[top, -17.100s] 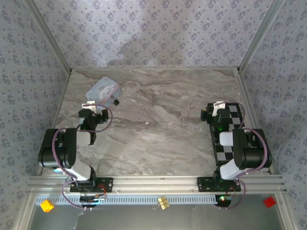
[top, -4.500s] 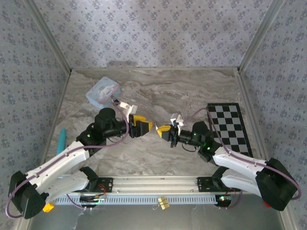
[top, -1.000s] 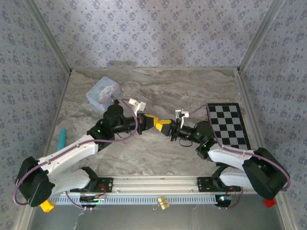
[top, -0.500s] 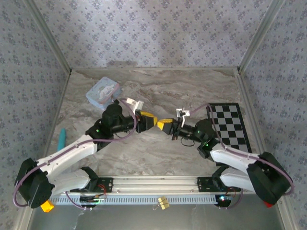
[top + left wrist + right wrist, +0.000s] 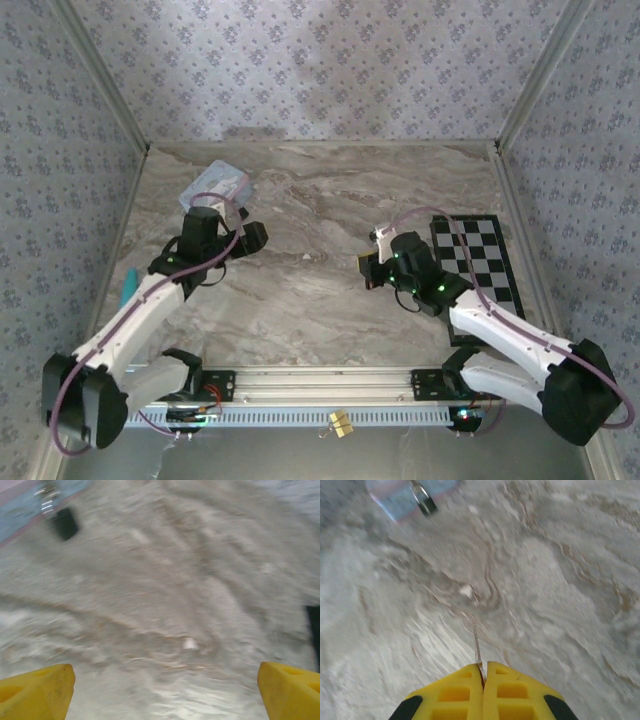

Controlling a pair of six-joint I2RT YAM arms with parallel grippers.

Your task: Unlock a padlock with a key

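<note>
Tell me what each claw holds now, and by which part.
The right claw is shut on a thin key, gripped at its near end, the blade pointing forward. The left claw is open and holds nothing.

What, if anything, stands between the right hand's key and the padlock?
Nothing visible. In the right wrist view, bare marble table runs from the key, pinched in the right hand, up to the padlock, which lies by the pale blue tin.
</note>
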